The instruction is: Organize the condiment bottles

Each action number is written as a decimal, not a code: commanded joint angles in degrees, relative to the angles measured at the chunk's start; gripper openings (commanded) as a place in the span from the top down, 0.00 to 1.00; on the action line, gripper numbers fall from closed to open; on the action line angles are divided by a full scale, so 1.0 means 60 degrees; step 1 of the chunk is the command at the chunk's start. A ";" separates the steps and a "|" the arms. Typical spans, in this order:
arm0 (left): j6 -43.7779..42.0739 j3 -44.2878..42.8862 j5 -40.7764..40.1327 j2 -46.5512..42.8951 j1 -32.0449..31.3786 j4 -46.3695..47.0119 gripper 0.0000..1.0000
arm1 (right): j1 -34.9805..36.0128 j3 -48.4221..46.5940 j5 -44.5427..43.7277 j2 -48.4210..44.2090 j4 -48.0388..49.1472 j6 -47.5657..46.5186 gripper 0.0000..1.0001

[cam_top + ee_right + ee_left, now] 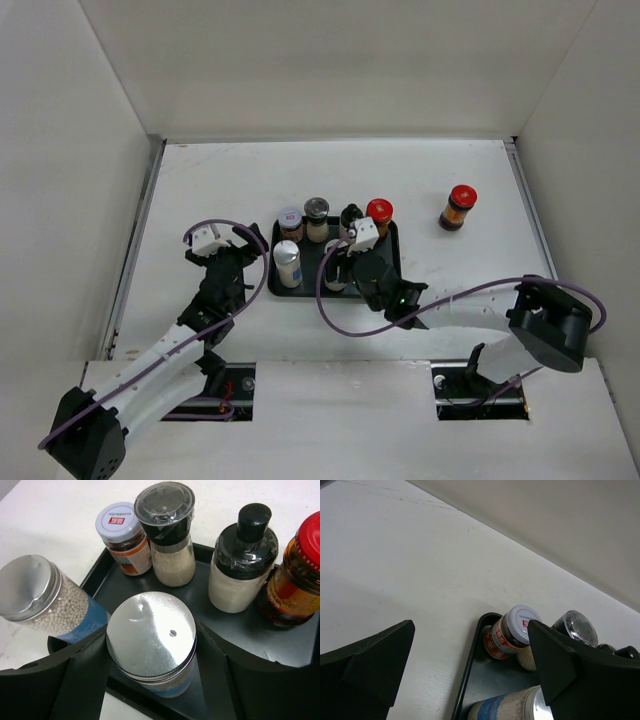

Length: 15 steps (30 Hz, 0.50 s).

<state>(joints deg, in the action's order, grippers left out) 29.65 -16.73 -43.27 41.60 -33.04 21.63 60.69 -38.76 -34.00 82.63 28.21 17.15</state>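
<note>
From above, the left tool (243, 255) gapes open over the counter (200, 180), just left of the tray (308, 255). A red-capped bottle (458, 207) stands alone, well right of the right tool (337, 268).

Left wrist: fingers (370, 665) spread wide, with a white-lidded jar (512, 632) ahead in the tray corner.

Right wrist: the tool clamps a silver-topped jar (150, 640) – upright on the tray's near edge. A second silver-topped jar (45, 600) stands to its left, and a grinder (167, 535) and a black-capped bottle (242, 560) stand beyond.
</note>
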 commanded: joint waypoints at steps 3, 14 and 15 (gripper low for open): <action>0.0112 0.0123 -0.0025 0.0068 0.0079 0.0307 0.00 | 0.0468 0.0205 -0.0558 0.0203 0.1422 0.0261 0.27; 0.0112 0.0210 -0.0011 -0.0152 -0.0038 0.0526 0.00 | -0.0157 0.0146 -0.1318 -0.2782 0.0252 -0.0309 0.00; 0.0098 0.0225 -0.0011 -0.0166 -0.0053 0.0541 0.00 | -0.0581 0.0234 -0.1538 -0.3090 0.0076 -0.0294 0.00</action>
<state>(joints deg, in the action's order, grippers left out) 29.87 -15.99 -43.27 41.54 -32.95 21.71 61.91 -37.39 -37.89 69.58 29.50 16.27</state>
